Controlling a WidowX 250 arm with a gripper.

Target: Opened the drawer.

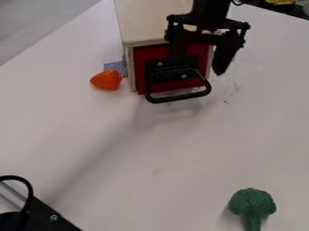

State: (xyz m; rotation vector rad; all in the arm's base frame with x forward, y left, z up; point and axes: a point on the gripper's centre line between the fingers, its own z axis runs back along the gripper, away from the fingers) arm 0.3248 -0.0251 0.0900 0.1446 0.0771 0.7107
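"Where do we stand with the drawer [142,56]?"

"Its red front looks shut in the box [152,22], near twelve o'clock on the table [96,149]. We've got the gripper [199,66] over the front's right-hand part, its fingers spread apart and nothing held that we can make out."

"So how do we do this well?"

"We'd judge the step in hand to be getting hold of the handle [181,97]. Let's bring the fingers down around its outer bar, one in the loop and one outside, or hook the bar from within. Then we draw it straight out from the box, towards six o'clock and a touch towards five, slow and level. If we pull askew, the drawer may bind; if we pull hard, the whole box may slide along with it."

"And where does the handle lie from the gripper?"

"At about seven o'clock. The left finger sits over the handle's mount as we look at it, while the right one points down off the box's right edge, at about two o'clock from the bar. Whether we're touching anything, we can't tell."

"Then we should shift towards seven before we close?"

"Yes, and line up with the bar first."
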